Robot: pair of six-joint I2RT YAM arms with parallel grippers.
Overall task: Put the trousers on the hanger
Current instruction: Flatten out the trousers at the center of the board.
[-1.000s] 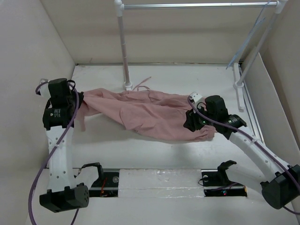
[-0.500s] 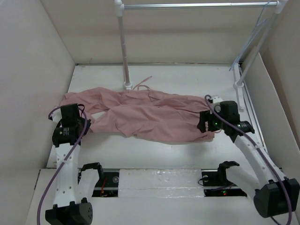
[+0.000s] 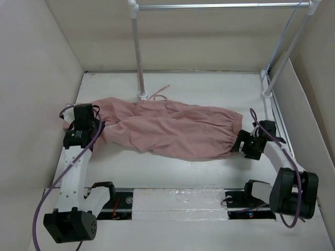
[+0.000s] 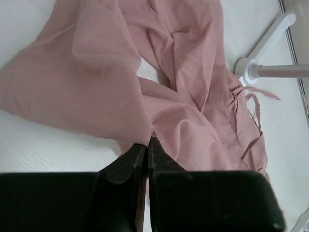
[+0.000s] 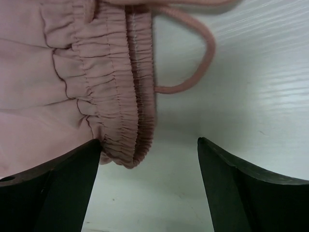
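The trousers [image 3: 172, 128] lie spread across the middle of the bench [image 3: 209, 86], running from the left side of the top view to the right side, rumpled and flat on the surface except at the left end, which the left claw holds up. At their left end the left claw [image 3: 98, 128] is pressed together on a fold of the pink cloth; in the left wrist view its 2 dark fingers [image 4: 126, 162] meet at the lower centre of the frame with the fabric [image 4: 96, 87] pinched between the tips and fanning out above them. The foot of a rail post [image 4: 251, 70] stands at the upper right of that view, just beside the cloth.

At the right end the right claw [image 3: 242, 145] is spread wide. In the right wrist view its fingers [image 5: 53, 179] sit at the lower left and lower right, and the gathered elastic edge [image 5: 137, 87] of the trousers hangs down to the gap between them, close to the left finger, with no visible grip. A thin pink cord [image 5: 205, 53] loops out to the upper right.

The hanger [image 3: 287, 32] shows only as a thin pale line slanting down from the right end of the rail [image 3: 220, 6], well apart from the trousers
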